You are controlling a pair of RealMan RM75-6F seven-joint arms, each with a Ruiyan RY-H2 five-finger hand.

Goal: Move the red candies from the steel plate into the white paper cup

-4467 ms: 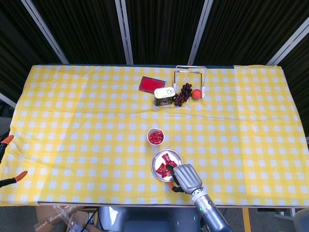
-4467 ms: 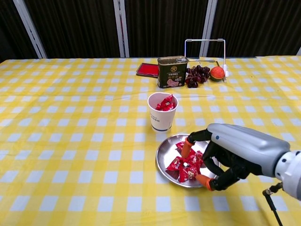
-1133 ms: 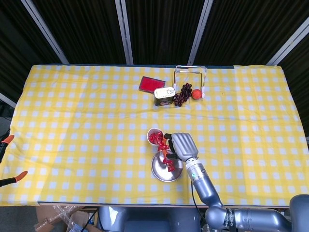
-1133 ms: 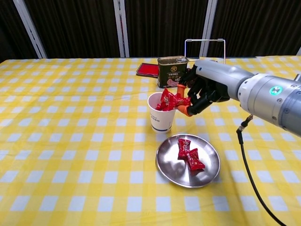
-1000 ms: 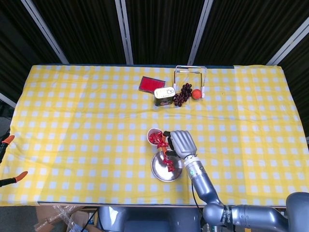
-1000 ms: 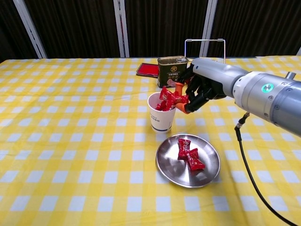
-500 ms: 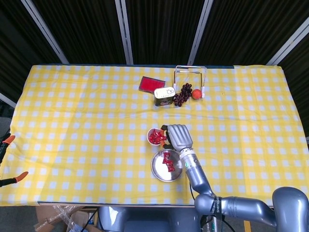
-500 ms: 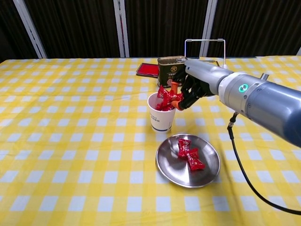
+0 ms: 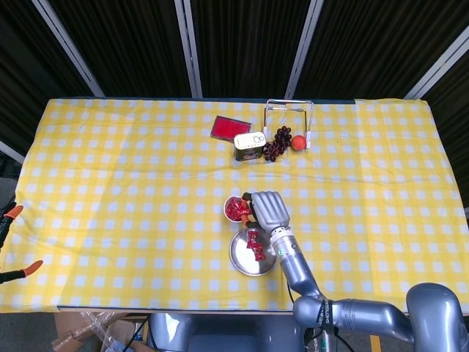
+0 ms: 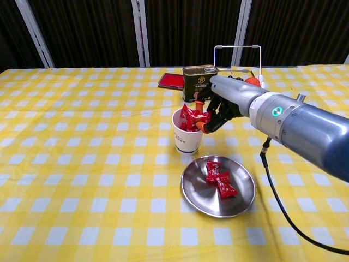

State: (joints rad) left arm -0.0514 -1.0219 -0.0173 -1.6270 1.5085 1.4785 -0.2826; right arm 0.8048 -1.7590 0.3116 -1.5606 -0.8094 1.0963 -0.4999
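Two red candies (image 10: 219, 179) lie on the steel plate (image 10: 195, 197) near the front of the surface (image 10: 82, 164). Just behind it, the right robot hand (image 10: 218, 107) pinches red candies over the white paper cup (image 10: 186, 137) (already holding several); the left is open and empty at the left edge of the table.

No legible text anywhere.

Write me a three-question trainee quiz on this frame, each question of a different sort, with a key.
1. True or false: the steel plate is empty.
2. Where is the right hand? A) over the white paper cup B) on the plate C) by the green tin
3. Name what the right hand holds.

Key: 1. False, red candies remain on it. 2. A. 3. Red candies, above the cup's mouth.
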